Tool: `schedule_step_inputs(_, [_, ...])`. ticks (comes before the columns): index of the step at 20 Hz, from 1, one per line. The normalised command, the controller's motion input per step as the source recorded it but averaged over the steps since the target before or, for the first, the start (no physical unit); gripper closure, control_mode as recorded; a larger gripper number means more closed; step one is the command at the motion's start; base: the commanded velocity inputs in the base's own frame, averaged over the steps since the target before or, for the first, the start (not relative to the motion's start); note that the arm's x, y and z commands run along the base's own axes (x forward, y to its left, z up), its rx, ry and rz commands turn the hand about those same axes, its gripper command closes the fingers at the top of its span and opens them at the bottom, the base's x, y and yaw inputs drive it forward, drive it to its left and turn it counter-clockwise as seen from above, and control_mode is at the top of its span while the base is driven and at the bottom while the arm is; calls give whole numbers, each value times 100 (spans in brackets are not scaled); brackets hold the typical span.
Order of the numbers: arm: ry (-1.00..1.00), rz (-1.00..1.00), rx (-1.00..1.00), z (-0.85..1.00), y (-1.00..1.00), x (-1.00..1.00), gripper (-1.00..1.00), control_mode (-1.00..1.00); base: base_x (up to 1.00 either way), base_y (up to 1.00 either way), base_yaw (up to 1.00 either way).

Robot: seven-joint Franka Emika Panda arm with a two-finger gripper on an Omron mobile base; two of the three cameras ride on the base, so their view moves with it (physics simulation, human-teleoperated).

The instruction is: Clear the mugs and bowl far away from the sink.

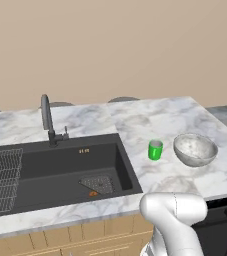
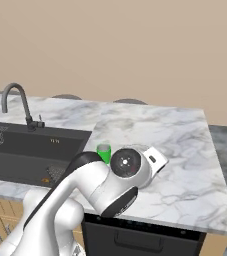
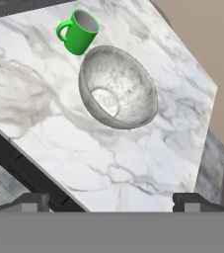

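On the counter's right end, approach to the bowl

From the left base view I see the green mug (image 1: pixel 155 149) and bowl (image 1: pixel 195 149) side by side near the counter (image 1: pixel 150 117) front edge, right of the sink (image 1: pixel 60 170). In the right base view my arm is folded low before that edge. Through the hand view the gripper (image 3: pixel 111 201) looks open and empty; next I'd descend onto the bowl's rim.

Base views flanking (hand view nearer) the bowl (image 3: pixel 117 89)

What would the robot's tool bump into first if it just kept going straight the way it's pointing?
Probably the bowl, which sits centred ahead of the open tool; depth is unclear, so it might meet the counter short of it.
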Motion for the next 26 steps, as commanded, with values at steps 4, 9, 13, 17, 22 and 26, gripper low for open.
schedule_step_inputs(4, [0,0,0,0,0,0,-100,100,0,0,0])
schedule_step_inputs(9, [0,0,0,0,0,0,-100,100,5,0,0])
schedule_step_inputs(13, [8,-6,0,0,5,15,-100,-100,4,0,0])
schedule_step_inputs(17, [12,-19,0,0,18,32,-100,-100,0,0,0])
schedule_step_inputs(22, [9,-19,-5,0,48,56,-100,-100,0,0,0])
schedule_step_inputs(26, [12,-6,-3,0,44,54,-100,-100,0,0,0])
